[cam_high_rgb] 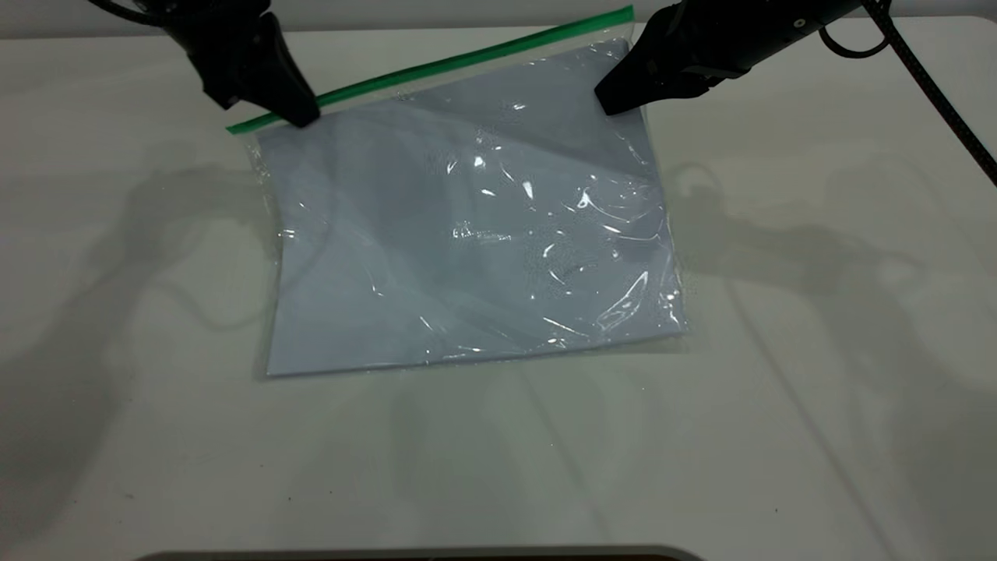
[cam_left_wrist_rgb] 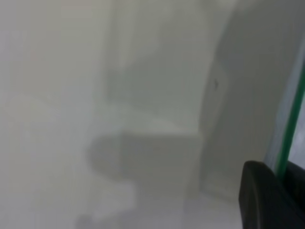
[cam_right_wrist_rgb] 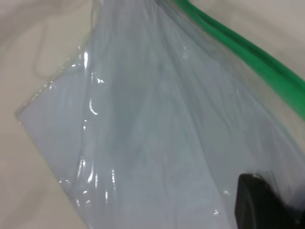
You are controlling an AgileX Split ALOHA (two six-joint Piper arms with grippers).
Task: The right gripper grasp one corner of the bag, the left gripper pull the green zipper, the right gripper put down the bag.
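The large clear plastic bag holding pale sheets is held up by its top edge over the white table. Farther back, its bright green zipper runs between the black left gripper and the black right gripper; both are closed on the bag.

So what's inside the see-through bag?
Pale sheets of paper fill the bag; the plastic's glare and wrinkles hide any writing and how many there are. The pincers cover the top corners.
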